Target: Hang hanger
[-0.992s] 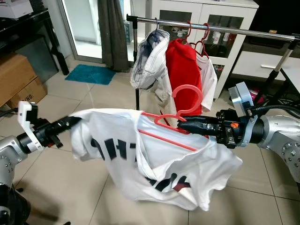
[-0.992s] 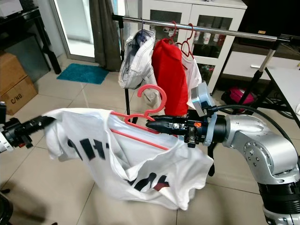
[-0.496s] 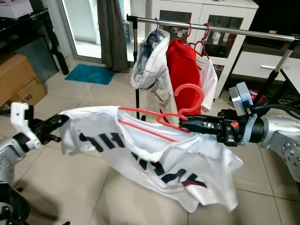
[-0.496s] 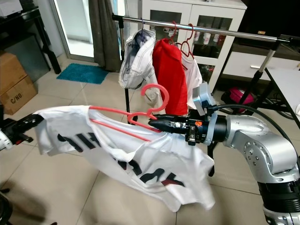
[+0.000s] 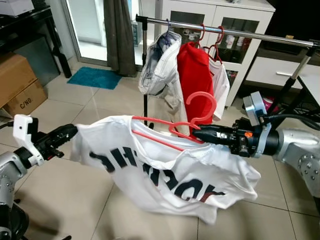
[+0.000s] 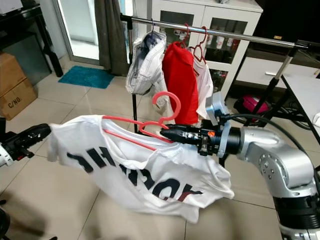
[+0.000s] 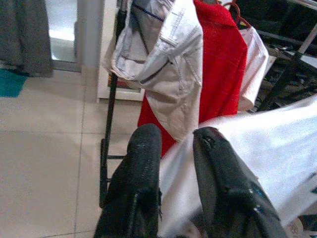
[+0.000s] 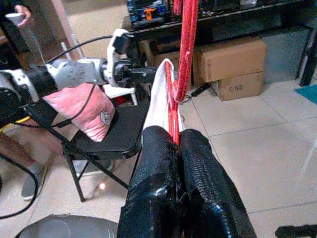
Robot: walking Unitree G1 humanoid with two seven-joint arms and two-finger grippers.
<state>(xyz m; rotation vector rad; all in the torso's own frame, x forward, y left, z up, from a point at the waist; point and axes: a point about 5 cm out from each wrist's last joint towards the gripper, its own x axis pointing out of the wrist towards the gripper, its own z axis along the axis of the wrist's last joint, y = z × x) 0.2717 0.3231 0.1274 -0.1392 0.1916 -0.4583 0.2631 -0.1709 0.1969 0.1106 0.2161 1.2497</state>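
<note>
Your right claw is clenched on the red hanger at its neck; its hook points up, below and in front of the rail. The hanger's long axis runs toward your left claw, which pinches the white T-shirt, so the right arm is nearer the rail.

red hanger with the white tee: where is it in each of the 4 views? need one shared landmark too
Left eye: red hanger centre, hook up, gripped by the right gripper.
Right eye: centre-left, hook before the red garment.
Left wrist: not seen; white t-shirt between the left gripper's fingers.
Right wrist: runs out from the fingertips.
Landmark: the red garment on the rail, in three views.
</note>
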